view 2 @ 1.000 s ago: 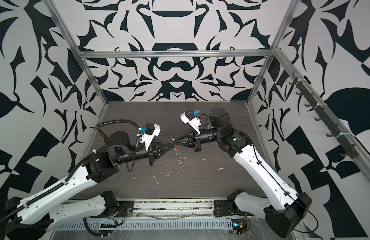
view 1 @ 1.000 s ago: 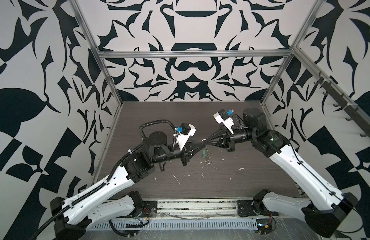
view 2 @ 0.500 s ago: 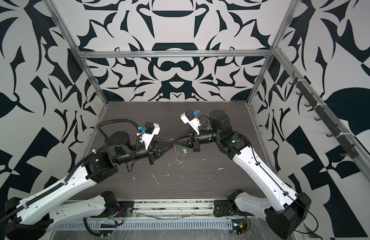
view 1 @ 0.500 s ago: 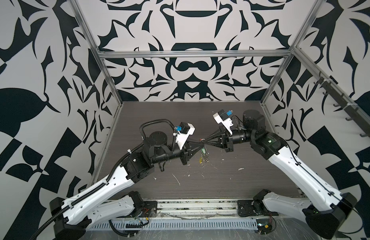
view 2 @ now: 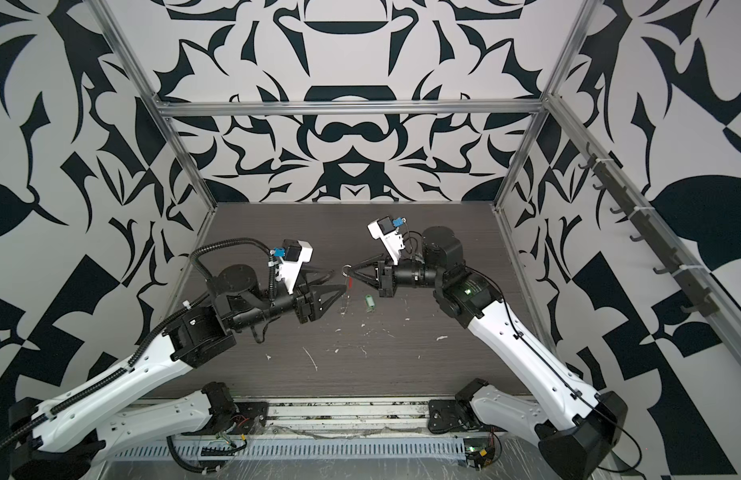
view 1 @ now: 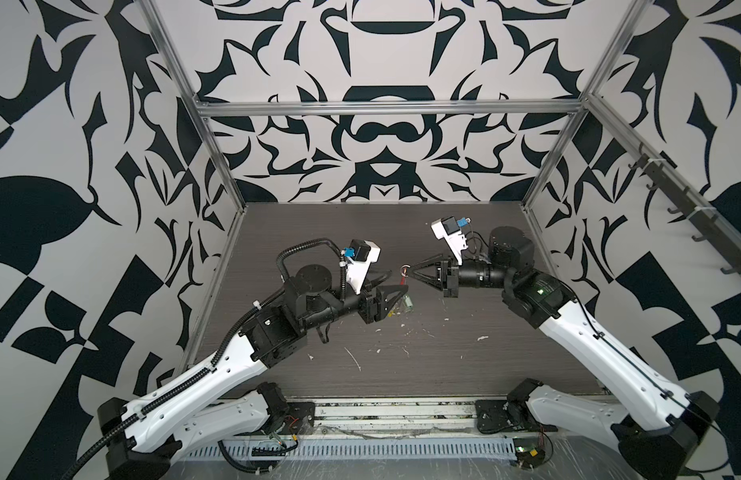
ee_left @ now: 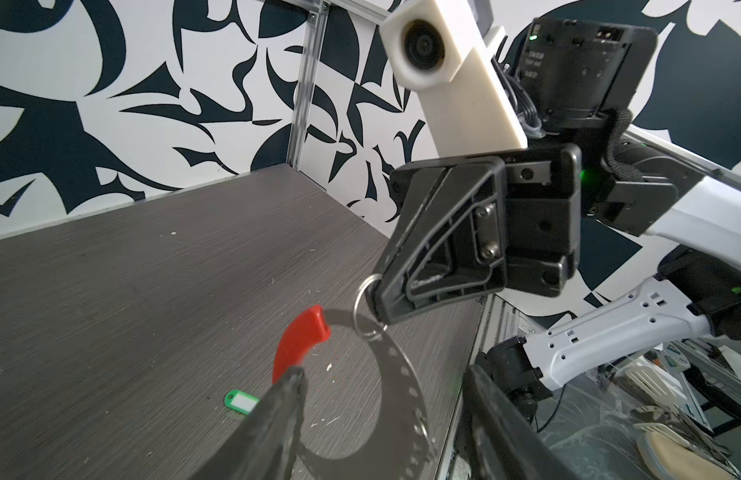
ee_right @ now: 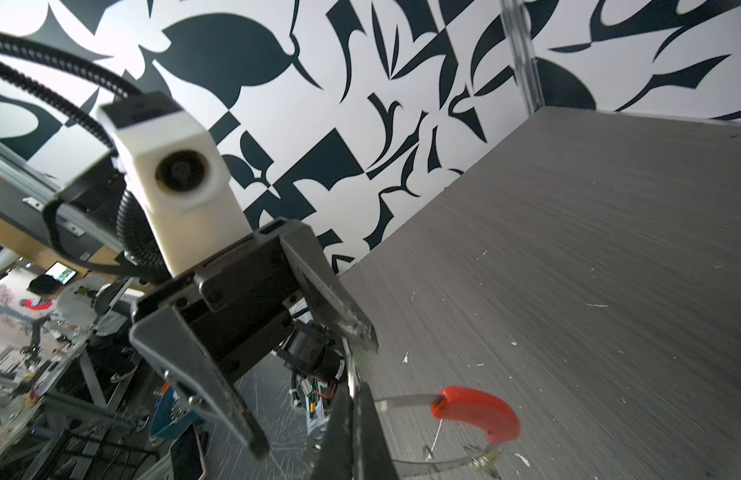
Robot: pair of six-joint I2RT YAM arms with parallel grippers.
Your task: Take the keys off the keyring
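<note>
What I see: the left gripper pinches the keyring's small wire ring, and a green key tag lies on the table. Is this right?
No, the right gripper pinches the small wire ring of the keyring, as the left wrist view shows. The green key tag does lie on the table.

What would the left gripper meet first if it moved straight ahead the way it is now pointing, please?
Most likely the keyring: its flat hoop hangs just ahead of the open left gripper, dangling from the shut right gripper. That gripper would come next, though depth is hard to judge.
</note>
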